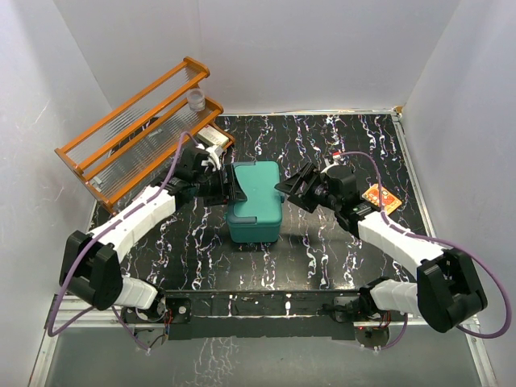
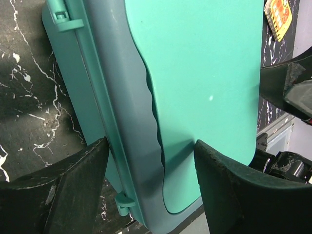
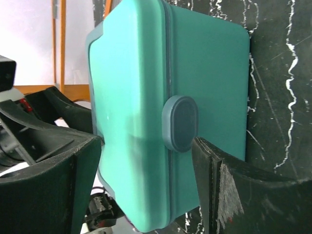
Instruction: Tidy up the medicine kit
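Black marble-look table (image 1: 322, 266), white walls all round. The teal medicine kit (image 1: 256, 197) sits lid up at table ctr, its oval latch (image 3: 180, 124) on the front side wall. L gripper (image 1: 228, 185) meets it from 9 o'clock, jaws spread and straddling the box's edge (one finger low by the side wall, one over the lid), gripping nothing. R gripper (image 1: 289, 184) is at 3 o'clock, jaws wide apart either side of the latch, also empty. Orange wooden rack (image 1: 137, 137) stands at 10 o'clock; a small orange spiral notebook lies further out at 3 o'clock.
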Controlling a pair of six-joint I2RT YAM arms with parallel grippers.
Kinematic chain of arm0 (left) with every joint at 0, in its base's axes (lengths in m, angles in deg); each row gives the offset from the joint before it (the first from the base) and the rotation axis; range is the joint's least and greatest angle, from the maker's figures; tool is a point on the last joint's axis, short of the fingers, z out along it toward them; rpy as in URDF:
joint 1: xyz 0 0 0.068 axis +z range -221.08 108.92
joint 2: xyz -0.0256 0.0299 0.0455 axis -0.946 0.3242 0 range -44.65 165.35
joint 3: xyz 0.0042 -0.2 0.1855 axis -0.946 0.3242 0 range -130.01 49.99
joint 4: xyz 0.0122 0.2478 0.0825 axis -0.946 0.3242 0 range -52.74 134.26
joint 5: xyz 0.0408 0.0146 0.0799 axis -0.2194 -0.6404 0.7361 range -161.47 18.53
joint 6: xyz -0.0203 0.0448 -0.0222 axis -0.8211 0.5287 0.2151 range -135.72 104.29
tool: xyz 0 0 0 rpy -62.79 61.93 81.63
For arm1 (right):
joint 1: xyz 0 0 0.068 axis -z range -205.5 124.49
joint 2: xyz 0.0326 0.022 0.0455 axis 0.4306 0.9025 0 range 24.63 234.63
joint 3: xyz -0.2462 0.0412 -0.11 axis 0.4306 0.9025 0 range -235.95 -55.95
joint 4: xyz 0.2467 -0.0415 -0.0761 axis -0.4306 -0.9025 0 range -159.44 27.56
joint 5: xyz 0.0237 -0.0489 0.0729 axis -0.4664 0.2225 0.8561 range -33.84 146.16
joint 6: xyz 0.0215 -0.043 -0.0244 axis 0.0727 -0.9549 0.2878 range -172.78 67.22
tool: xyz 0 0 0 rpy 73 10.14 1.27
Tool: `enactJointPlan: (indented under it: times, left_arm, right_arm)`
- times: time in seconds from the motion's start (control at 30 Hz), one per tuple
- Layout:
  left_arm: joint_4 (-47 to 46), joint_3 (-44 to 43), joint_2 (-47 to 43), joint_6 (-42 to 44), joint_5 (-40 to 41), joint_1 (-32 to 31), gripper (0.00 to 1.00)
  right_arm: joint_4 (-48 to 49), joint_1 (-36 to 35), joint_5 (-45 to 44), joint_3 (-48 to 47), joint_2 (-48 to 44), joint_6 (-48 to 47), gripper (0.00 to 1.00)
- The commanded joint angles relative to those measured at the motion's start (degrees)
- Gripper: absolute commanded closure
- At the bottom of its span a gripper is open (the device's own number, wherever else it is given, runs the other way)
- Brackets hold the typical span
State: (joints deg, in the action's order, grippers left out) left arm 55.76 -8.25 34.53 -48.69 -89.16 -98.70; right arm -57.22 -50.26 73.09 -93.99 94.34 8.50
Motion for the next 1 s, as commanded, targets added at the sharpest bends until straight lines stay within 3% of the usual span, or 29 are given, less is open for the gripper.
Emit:
enactJointPlan:
  times: [0.0, 0.37, 0.47, 0.8, 0.97]
  left_arm:
    - [3.6, -2.1, 3.0, 2.4, 0.3, -0.6, 0.34]
    - [4.0, -4.1, 5.1, 3.7, -1.0, -0.6, 0.35]
    - [3.8, -4.3, 5.4, 4.0, -1.5, -0.6, 0.35]
    - [3.5, -4.6, 6.2, 4.4, -2.6, -0.6, 0.36]
    - [2.9, -5.0, 6.9, 4.7, -3.6, -0.6, 0.37]
  right_arm:
    - [-1.3, -0.3, -1.7, -3.2, 0.4, -6.4, 0.27]
    - [-0.9, -0.3, 1.8, -5.5, 4.8, -11.6, 0.32]
    - [-1.0, -0.5, 1.9, -6.1, 5.3, -12.1, 0.38]
    - [-7.9, -4.0, -3.8, -10.3, 9.5, -15.8, 0.54]
    - [-12.9, -7.4, -10.0, -14.1, 11.2, -17.3, 0.58]
